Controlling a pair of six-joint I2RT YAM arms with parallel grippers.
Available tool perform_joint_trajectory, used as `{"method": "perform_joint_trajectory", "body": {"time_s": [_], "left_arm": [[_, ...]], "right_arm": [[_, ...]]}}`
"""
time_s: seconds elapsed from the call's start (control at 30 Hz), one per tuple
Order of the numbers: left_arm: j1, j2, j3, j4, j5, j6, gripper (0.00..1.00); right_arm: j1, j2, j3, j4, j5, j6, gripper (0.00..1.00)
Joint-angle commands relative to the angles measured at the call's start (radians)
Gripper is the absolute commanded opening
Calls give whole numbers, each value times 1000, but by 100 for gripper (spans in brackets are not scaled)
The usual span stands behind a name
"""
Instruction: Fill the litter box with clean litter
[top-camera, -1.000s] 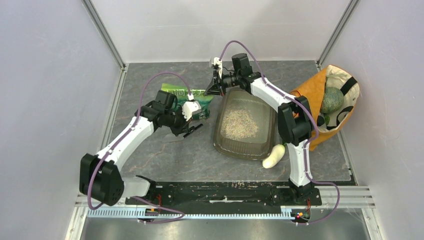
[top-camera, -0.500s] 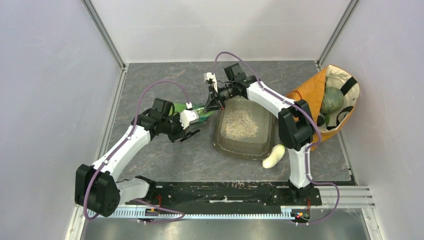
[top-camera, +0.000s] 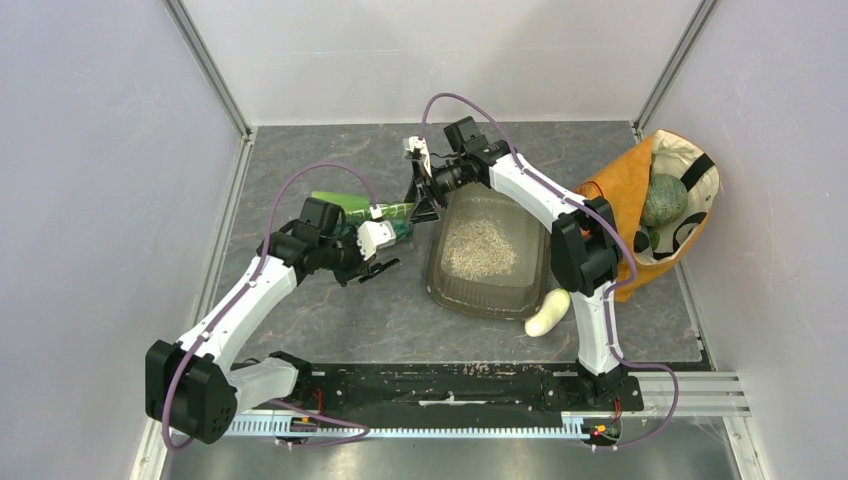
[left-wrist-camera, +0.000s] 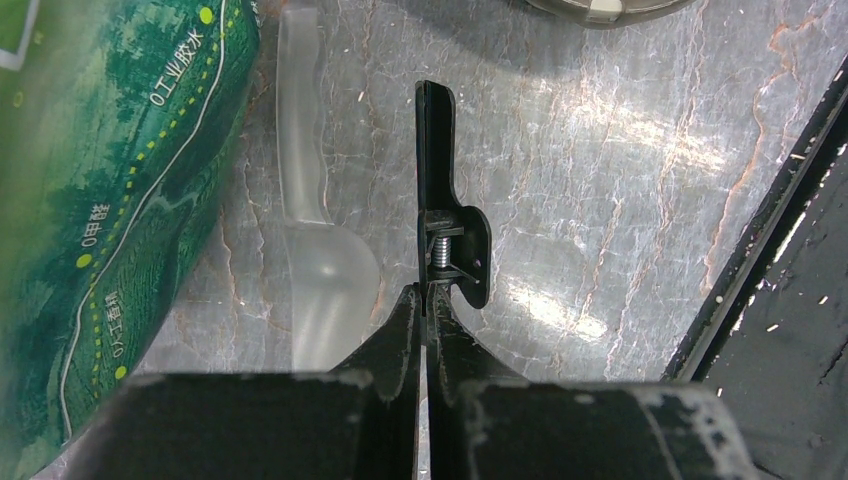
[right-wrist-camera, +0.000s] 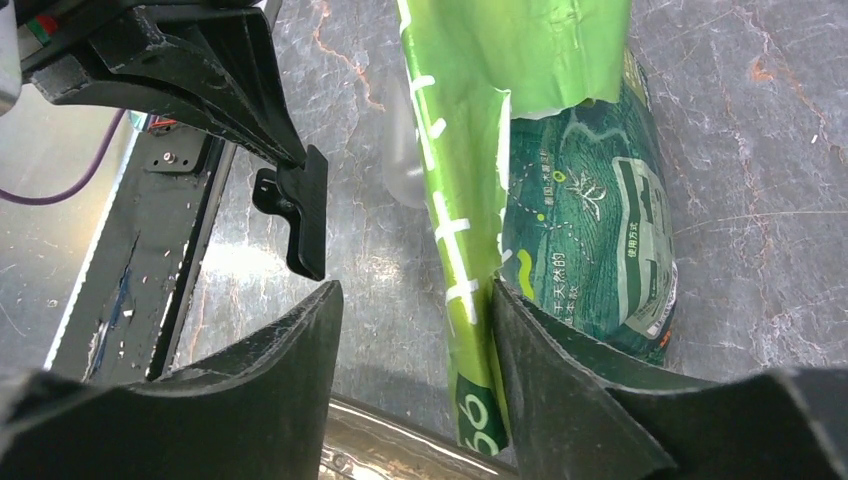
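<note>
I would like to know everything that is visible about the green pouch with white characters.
The green pouch looks like glossy printed foil: dark green scenery, white characters, a lighter green top. Its bulging body lies on the grey marbled table, left of the litter box. The top rises between the fingers of the open right gripper, against one. A clear scoop lies alongside.

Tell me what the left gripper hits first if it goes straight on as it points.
Most likely the table top; the shut left gripper aims at it from close by. Depth is hard to judge.
</note>
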Motion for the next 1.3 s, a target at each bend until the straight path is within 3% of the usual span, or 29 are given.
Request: {"method": "perform_joint_trajectory", "body": {"time_s": [0.0, 0.07, 0.23, 0.3, 0.43, 0.93, 1.27], "left_arm": [[-2, -16, 22, -4, 29, 34, 2], [-3, -15, 28, -5, 29, 33, 2], [-4, -19, 47, -14, 48, 28, 2], [-4, -23, 52, -16, 54, 26, 2], [-4, -21, 60, -19, 55, 29, 2], [-2, 0, 78, 3, 24, -10, 2], [-2, 15, 92, 1, 27, -1, 2]], "right_arm": [[5, -36, 2, 8, 3, -17, 67], [5, -33, 3, 31, 9, 4, 76], [1, -33, -1, 141, 41, 85, 81], [-4, -26, 7, 190, 54, 121, 90], [-15, 11, 54, 233, 80, 175, 96], [-57, 200, 256, 309, 122, 353, 96], [-76, 206, 250, 411, 119, 435, 97]]}}
